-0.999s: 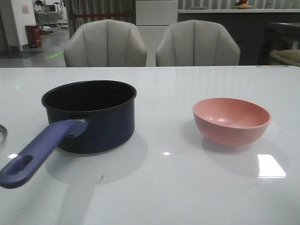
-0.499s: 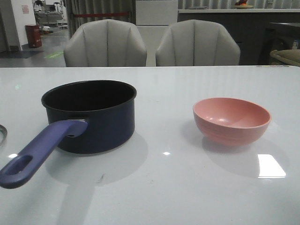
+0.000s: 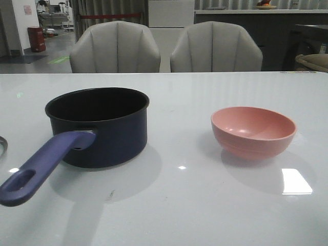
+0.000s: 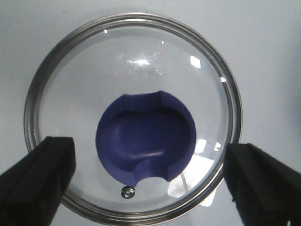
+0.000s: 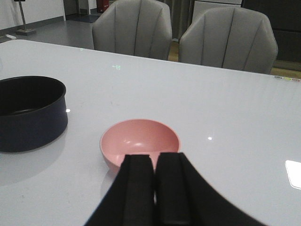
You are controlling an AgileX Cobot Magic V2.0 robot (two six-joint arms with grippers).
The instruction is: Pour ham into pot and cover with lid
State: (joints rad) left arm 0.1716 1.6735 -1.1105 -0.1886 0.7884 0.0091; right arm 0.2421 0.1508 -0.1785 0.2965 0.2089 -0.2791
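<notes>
Pot [image 3: 97,125] uncovered beside bowl [image 3: 253,131]; left hand [image 4: 146,181] spread over lid [image 4: 134,122], right hand [image 5: 155,181] closed empty; careless grip may slide lid

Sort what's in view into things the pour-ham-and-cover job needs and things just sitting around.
Job items: pot, uncovered; lid, flat on the table under the open left gripper; pink bowl, no ham visible in it; right gripper, shut, facing the bowl.

Bystanders: two grey chairs behind the table.
</notes>
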